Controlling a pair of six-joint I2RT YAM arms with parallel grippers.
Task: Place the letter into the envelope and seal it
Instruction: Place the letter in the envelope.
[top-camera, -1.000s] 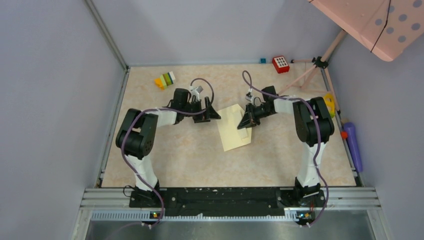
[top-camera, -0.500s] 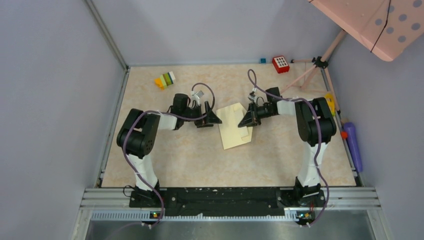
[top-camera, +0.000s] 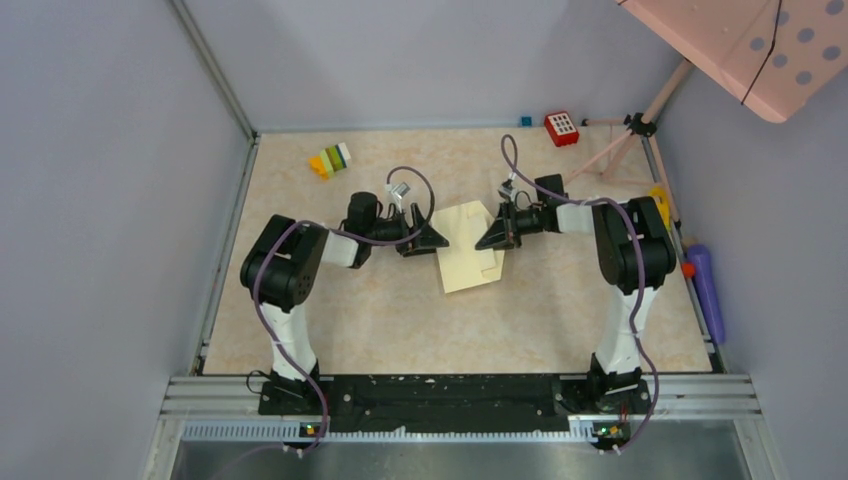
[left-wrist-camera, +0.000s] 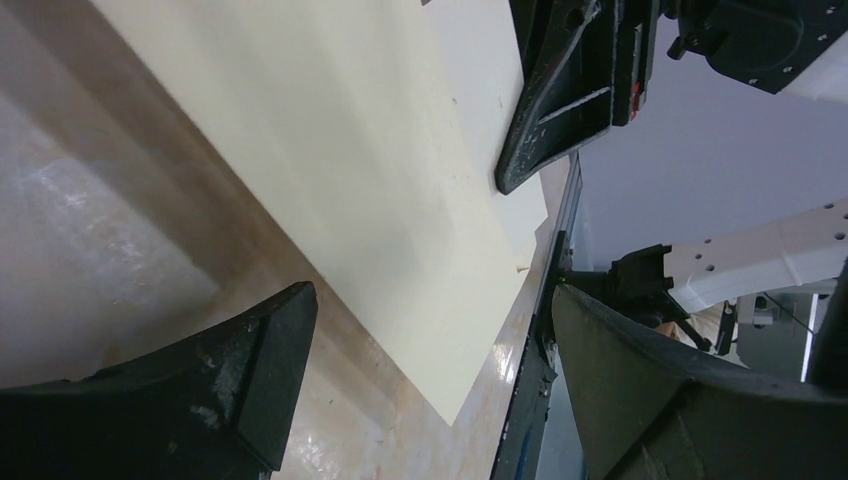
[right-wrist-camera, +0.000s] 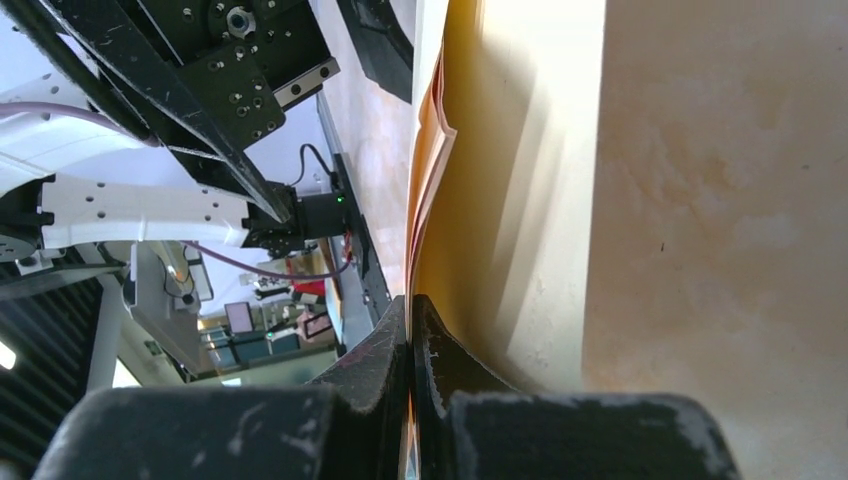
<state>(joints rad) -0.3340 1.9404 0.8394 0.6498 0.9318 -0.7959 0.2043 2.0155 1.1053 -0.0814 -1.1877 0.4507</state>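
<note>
Found the envelope (top-camera: 465, 262) held up off the table (top-camera: 380, 320) at frame centre. Saw the left gripper (top-camera: 428, 238) spread wide at its left edge, the right gripper (top-camera: 484, 240) pinching its right edge.

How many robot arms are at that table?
2. The left arm stands left of the envelope, open jaws facing it. The right arm stands opposite, its right gripper pinching the envelope's right edge. No others seem hidden.
</note>
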